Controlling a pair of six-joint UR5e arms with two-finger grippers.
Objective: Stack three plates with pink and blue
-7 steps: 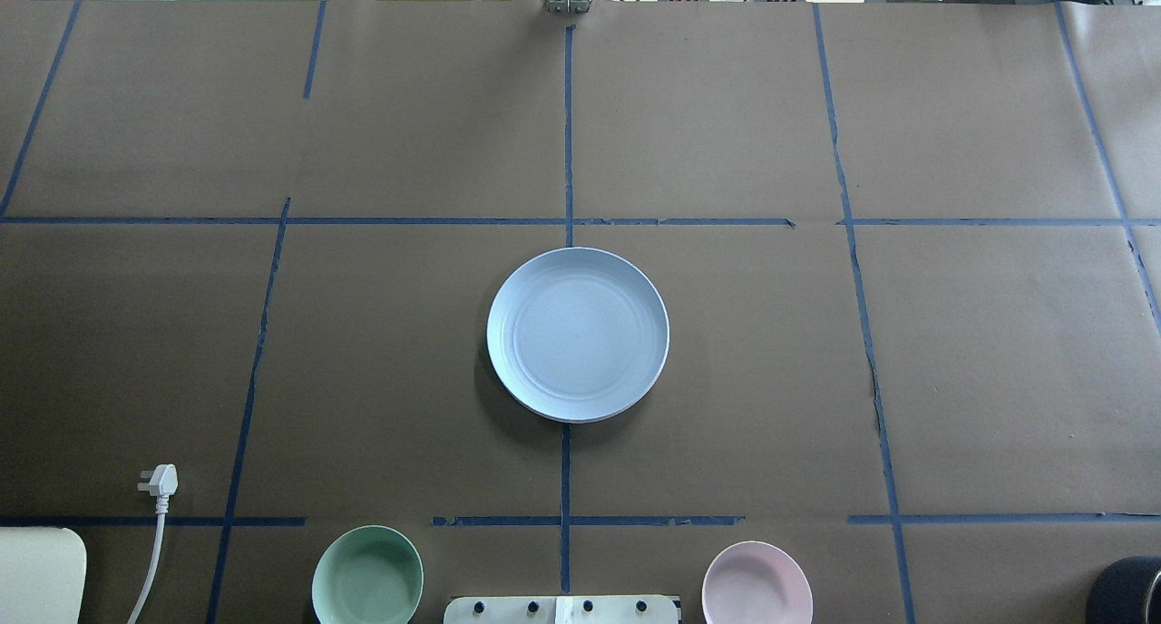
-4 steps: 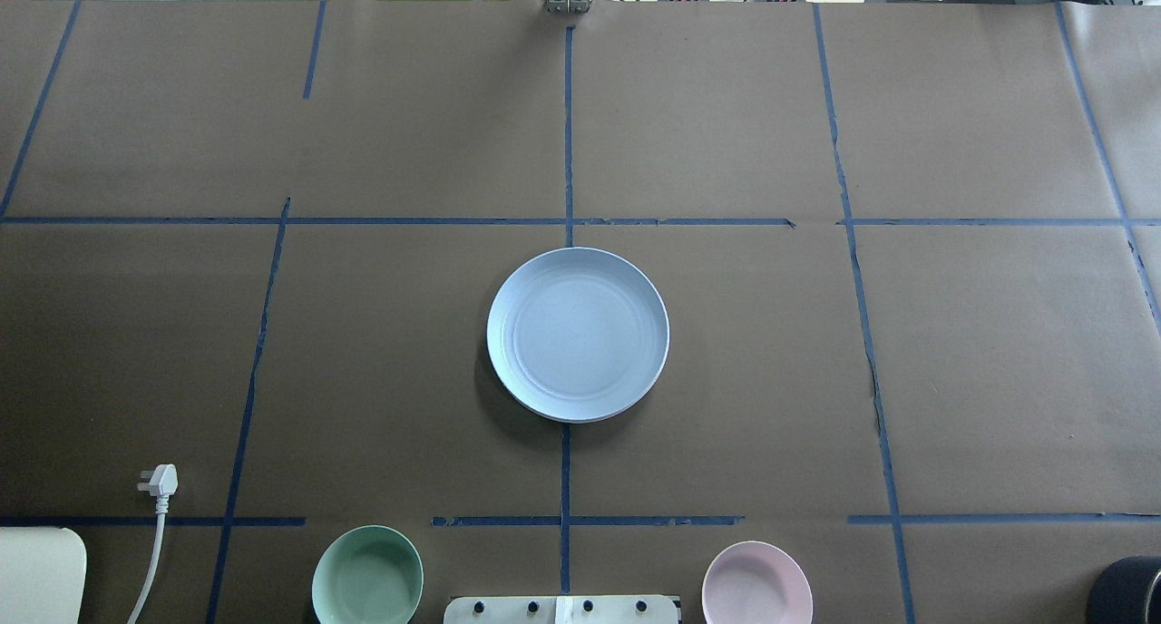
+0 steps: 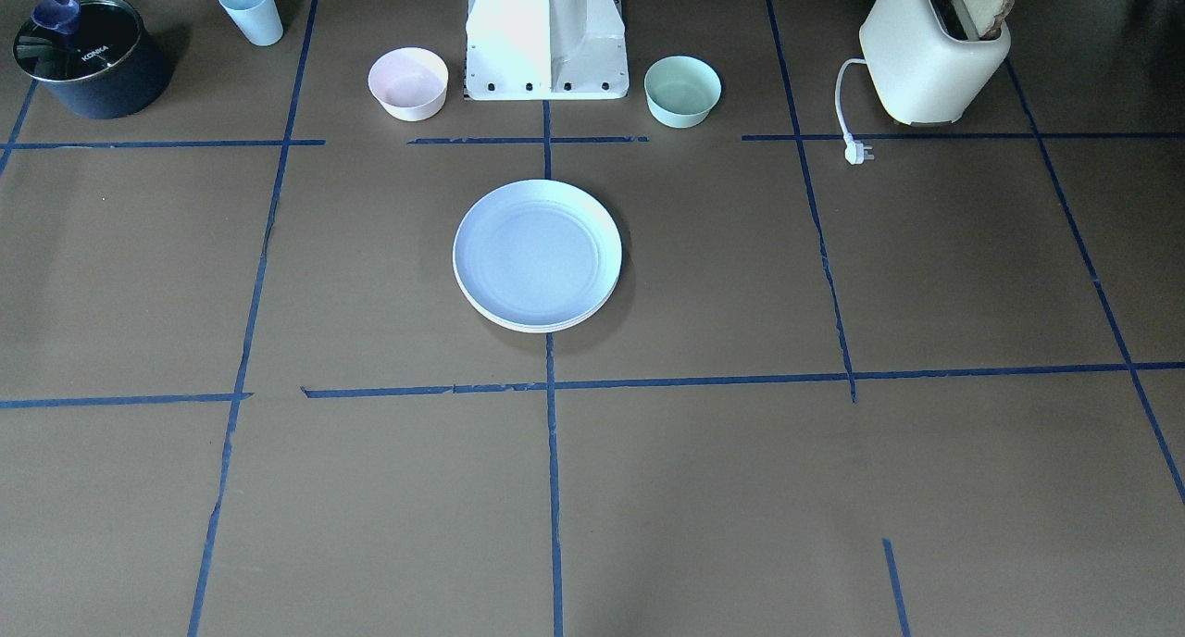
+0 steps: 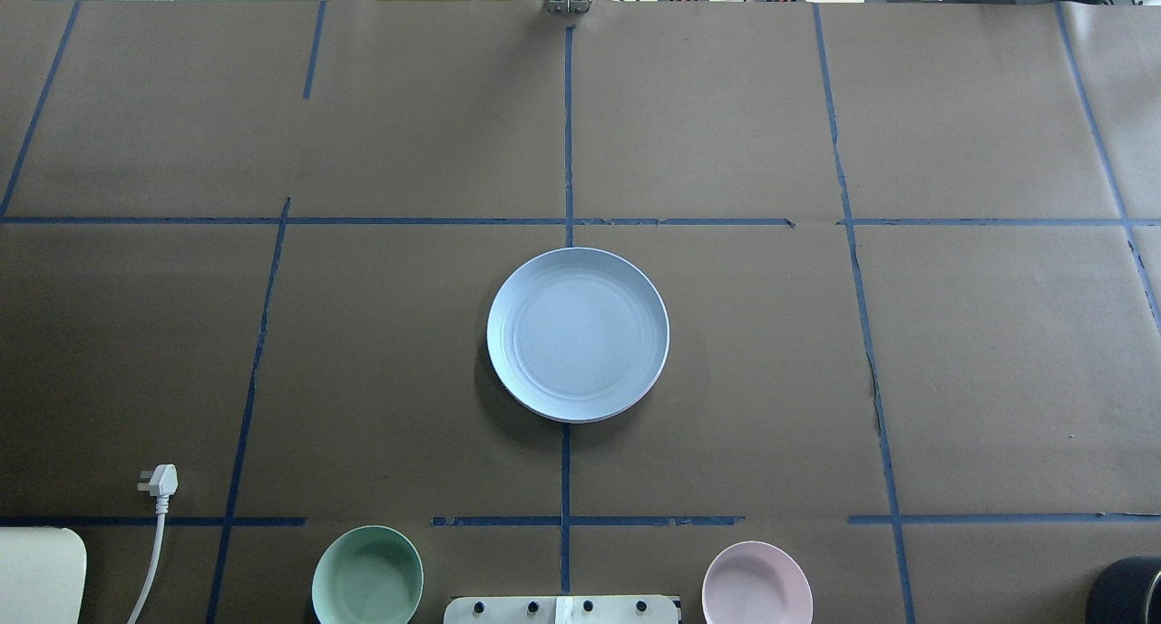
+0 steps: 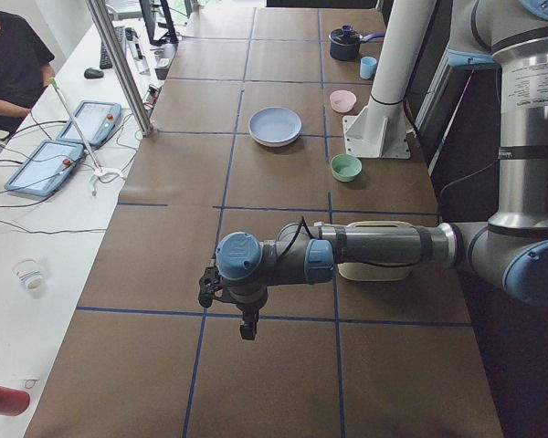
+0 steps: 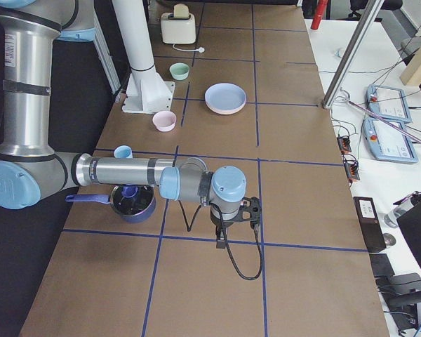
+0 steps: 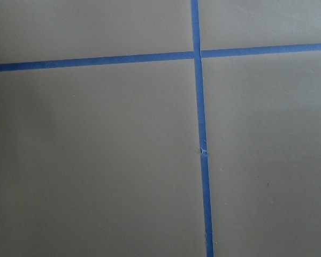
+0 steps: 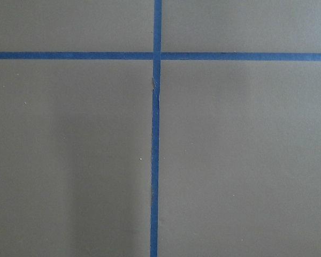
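A light blue plate lies on top of a stack at the table's centre. It also shows in the front-facing view, where a pale pinkish rim shows beneath it. My left gripper shows only in the exterior left view, over bare table far from the stack. My right gripper shows only in the exterior right view, likewise far from the stack. I cannot tell whether either is open or shut. Both wrist views show only brown paper and blue tape.
A green bowl and a pink bowl flank the robot base. A toaster with its plug stands on my left. A dark pot and a blue cup stand on my right.
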